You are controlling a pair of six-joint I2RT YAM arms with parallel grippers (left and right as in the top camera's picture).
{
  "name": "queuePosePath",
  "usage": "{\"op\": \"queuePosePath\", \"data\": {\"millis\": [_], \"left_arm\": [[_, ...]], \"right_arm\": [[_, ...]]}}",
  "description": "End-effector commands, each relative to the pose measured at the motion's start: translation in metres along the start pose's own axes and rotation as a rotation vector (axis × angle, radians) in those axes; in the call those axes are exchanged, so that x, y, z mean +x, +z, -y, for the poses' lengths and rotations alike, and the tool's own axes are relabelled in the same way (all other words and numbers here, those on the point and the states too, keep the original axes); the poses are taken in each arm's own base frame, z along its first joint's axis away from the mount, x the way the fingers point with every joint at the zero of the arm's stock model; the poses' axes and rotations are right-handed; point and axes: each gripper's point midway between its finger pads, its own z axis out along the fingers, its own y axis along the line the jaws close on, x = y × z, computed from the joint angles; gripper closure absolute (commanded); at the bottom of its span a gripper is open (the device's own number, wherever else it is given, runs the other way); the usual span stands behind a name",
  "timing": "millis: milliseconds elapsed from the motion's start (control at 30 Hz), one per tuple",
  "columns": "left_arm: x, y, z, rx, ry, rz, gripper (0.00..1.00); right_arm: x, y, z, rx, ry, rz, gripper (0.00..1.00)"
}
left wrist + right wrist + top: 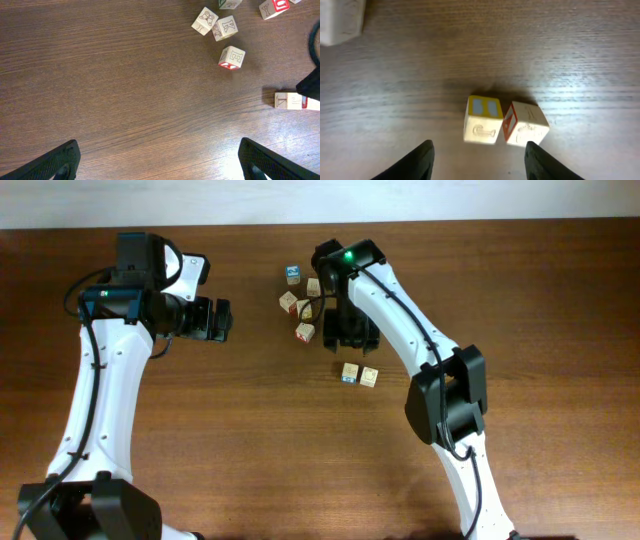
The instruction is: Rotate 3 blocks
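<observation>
**Q:** List the layout, largest item first.
**A:** Brown wooden worktop (520,260). The left arm (100,400) stands at 9 o'clock. The right arm (400,320) reaches in from 5 o'clock.

**Q:** State of each end effector?
**A:** The left end effector (222,320) has its jaws fully apart and holds nothing. The right end effector (479,147) has its jaws apart, grips nothing, and neither finger touches a block.

**Q:** Block positions?
**A:** At 6 o'clock of the right end effector lies the yellow-and-blue-sided block (484,119). The red-edged block (526,125) sits just beside it at 3 o'clock. The other blocks (305,332) lie in a loose group at 9 to 11 o'clock.
</observation>
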Motion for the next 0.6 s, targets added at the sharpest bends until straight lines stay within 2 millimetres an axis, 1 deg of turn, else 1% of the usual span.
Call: {"op": "queuePosePath", "data": {"millis": [0,67,133,233,267,300,367,433,567], "left_arm": [[-0.007,-0.004,-0.001,-0.007,-0.01,0.018,0.01],[-0.007,-0.004,-0.001,-0.007,-0.01,0.019,0.01],[-0.007,-0.004,-0.001,-0.007,-0.01,0.018,0.01],[-0.007,-0.004,-0.001,-0.007,-0.01,0.019,0.01],[-0.007,-0.004,-0.001,-0.007,-0.01,0.019,0.01],[-0.007,-0.004,-0.001,-0.007,-0.01,0.018,0.01],[-0.007,-0.004,-0.001,-0.007,-0.01,0.019,0.01],[-0.007,-0.004,-0.001,-0.007,-0.01,0.019,0.01],[-0.007,-0.004,-0.001,-0.007,-0.01,0.019,0.01]], "right_arm": [[-0.008,-0.014,-0.004,-0.024,-0.015,0.041,0.41],[-0.008,-0.014,-0.01,-0.049,-0.057,0.046,0.41],[-0.013,-0.015,-0.026,-0.105,-0.144,0.073,0.41],[-0.03,-0.019,-0.058,-0.165,-0.191,0.189,0.41],[-0.04,-0.019,-0.069,-0.179,-0.141,0.244,0.42],[-0.052,-0.017,-0.074,-0.191,-0.049,0.293,0.42],[-0.068,-0.006,-0.082,-0.233,0.085,0.339,0.42],[-0.077,0.006,-0.084,-0.244,0.118,0.37,0.41],[-0.079,0.033,-0.083,-0.239,0.123,0.372,0.42]]}}
